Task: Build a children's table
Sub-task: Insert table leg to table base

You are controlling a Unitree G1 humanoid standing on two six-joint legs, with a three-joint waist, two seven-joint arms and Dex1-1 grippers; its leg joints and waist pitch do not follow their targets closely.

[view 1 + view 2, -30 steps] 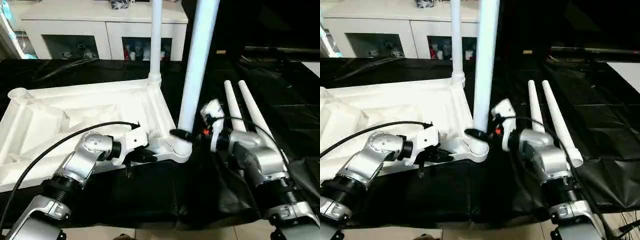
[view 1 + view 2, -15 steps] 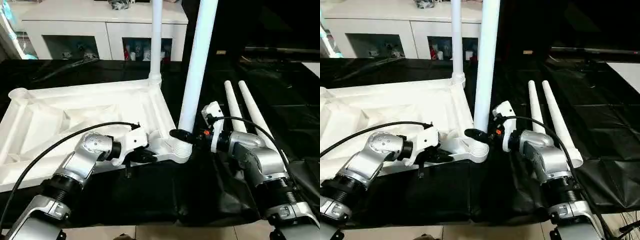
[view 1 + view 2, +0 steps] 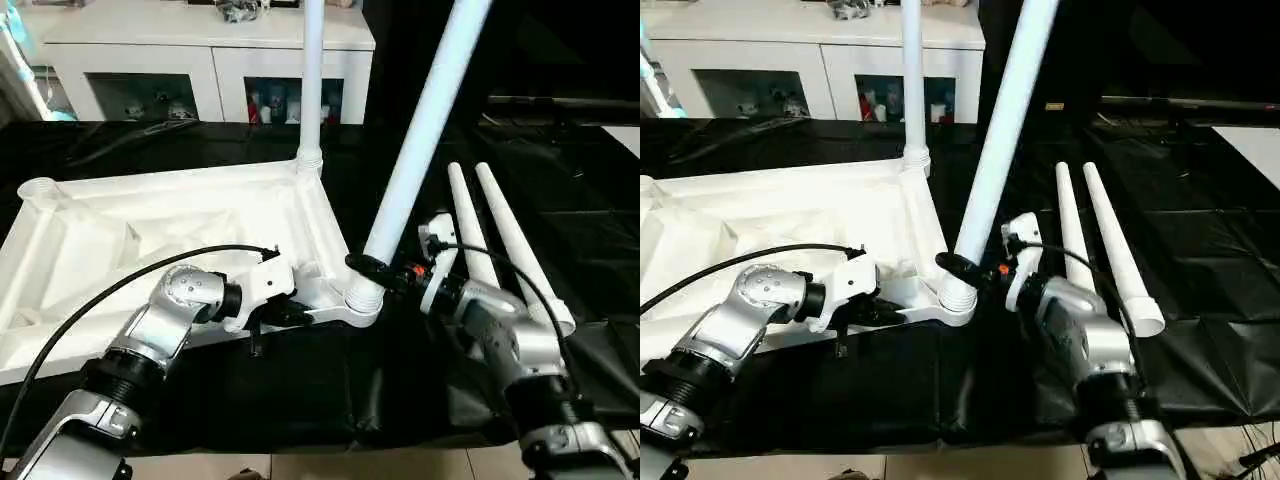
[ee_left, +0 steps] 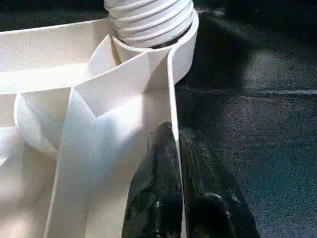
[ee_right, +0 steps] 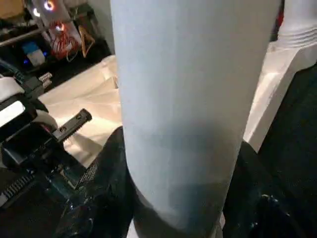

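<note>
The white table top (image 3: 150,235) lies upside down on the black cloth, ribs up. One white leg (image 3: 312,80) stands upright in the far right corner socket. A second leg (image 3: 425,120) sits in the near right socket (image 3: 358,300) and leans to the right. My right gripper (image 3: 372,266) is shut on this leg just above the socket, its fingers (image 5: 106,163) on both sides of the tube. My left gripper (image 4: 176,136) is shut on the top's thin near rim (image 4: 171,89), close to that socket. Two loose legs (image 3: 500,235) lie side by side at the right.
The black-draped work table (image 3: 330,380) ends close in front of my arms, with pale floor below. A white cabinet (image 3: 200,45) stands behind it. A black cable (image 3: 130,275) loops over my left forearm.
The leg in my right gripper has tipped from nearly upright to leaning right, its foot still in the near socket. My right forearm has turned a little. The left arm has stayed put.
</note>
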